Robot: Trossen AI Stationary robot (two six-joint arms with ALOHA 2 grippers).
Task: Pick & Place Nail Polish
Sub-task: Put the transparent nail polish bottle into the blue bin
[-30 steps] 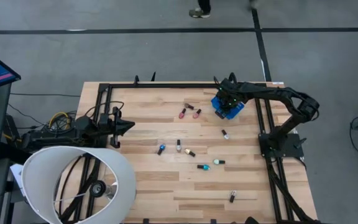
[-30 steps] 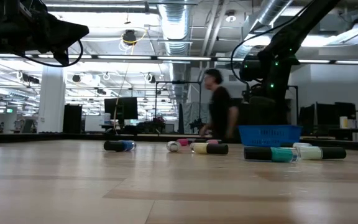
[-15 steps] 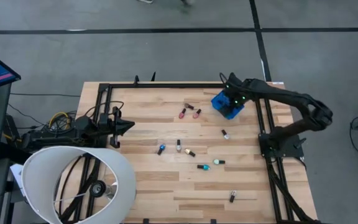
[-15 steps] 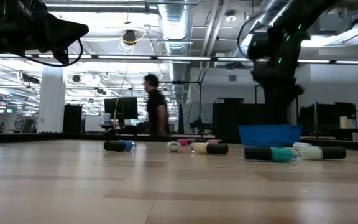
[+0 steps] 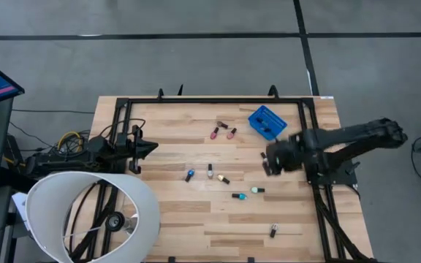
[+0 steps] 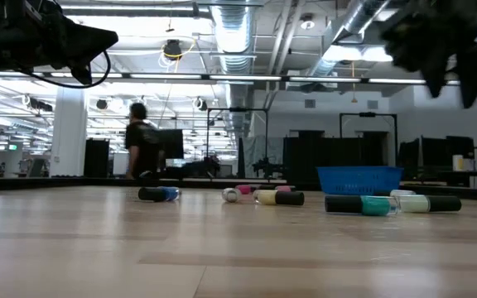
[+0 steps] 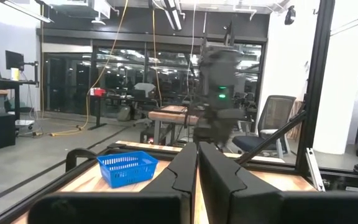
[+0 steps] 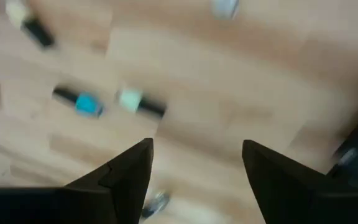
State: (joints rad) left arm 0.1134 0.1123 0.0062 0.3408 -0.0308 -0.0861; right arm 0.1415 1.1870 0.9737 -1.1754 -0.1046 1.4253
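Observation:
Several nail polish bottles lie on their sides on the wooden table: two pink ones at the far middle, a blue one, a teal one with a pale green one, and a dark one near the front edge. My right gripper hangs open and empty above the table's right middle. Its wrist view shows the teal bottle and the pale green bottle below it. My left gripper waits shut at the left, clear of the table.
A blue plastic bin stands at the far right of the table and also shows in the low view. A black frame rail runs along the table's far edge. A white lampshade covers the near left. A person walks in the room behind.
My right gripper has left its place over the blue bin and swung toward the table's near edge, to above the right middle of the table. The bin and the bottles have stayed where they were. The person behind the table has walked toward the left.

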